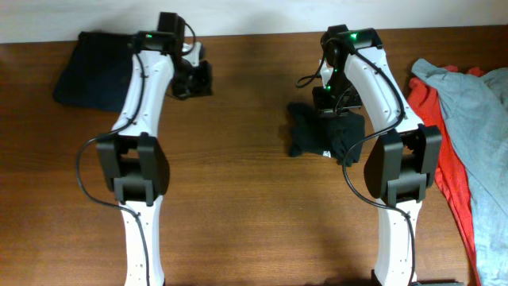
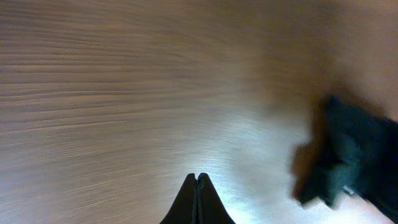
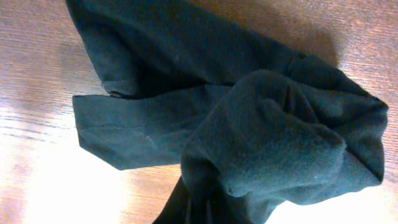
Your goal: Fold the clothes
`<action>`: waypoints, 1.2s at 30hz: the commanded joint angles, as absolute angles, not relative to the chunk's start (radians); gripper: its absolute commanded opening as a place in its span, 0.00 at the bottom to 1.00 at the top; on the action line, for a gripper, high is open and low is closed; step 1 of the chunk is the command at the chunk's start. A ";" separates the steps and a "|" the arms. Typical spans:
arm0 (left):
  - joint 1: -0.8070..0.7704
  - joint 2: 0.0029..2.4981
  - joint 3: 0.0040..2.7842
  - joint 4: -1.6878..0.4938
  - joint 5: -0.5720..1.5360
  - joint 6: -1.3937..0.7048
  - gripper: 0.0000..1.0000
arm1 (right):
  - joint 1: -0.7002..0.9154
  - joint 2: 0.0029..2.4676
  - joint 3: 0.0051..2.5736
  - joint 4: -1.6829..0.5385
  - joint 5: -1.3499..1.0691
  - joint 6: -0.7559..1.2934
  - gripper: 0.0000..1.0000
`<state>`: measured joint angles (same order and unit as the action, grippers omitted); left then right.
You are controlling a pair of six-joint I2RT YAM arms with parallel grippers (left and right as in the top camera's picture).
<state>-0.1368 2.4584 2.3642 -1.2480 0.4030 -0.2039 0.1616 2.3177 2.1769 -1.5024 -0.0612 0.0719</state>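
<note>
Pinching a bunch of the black shirt (image 3: 249, 124), the right gripper (image 3: 194, 208) is clamped, with cloth heaped over its tips. The shirt lies crumpled on the desk (image 1: 238, 183), right of centre and under that wrist. The left gripper (image 2: 198, 190) is clenched on nothing above bare wood nearer the far edge, with the shirt off to its side and apart from it.

The step in hand looks like opening the shirt out flat, since no fold can start from a ball. A pinch in the middle of a bunch gives little control, so a grip on an edge would serve better. The hemmed flap (image 3: 118, 134) seen from the right wrist is a fair candidate. The left gripper would need to open and take a 2nd point on the same edge, so the 2 grips can draw the cloth taut between them. Lifting gently lets the creases fall out instead of dragging them along the wood.

Spread it toward the bare middle, away from the red (image 1: 448, 183) and grey-blue (image 1: 480, 119) garments at the right edge and the navy one (image 1: 91, 67) at the far-left corner.
</note>
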 commanded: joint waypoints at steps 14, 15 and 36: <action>-0.404 2.667 2.357 -1.098 0.816 -0.164 0.00 | 0.162 2.295 2.192 -1.503 -0.072 0.084 0.04; -0.410 2.668 2.357 -1.095 0.818 -0.164 0.00 | 0.162 2.295 2.192 -1.503 -0.072 0.084 0.04; -0.454 2.669 2.358 -1.048 0.941 -0.163 0.00 | 0.162 2.295 2.192 -1.503 -0.071 0.084 0.04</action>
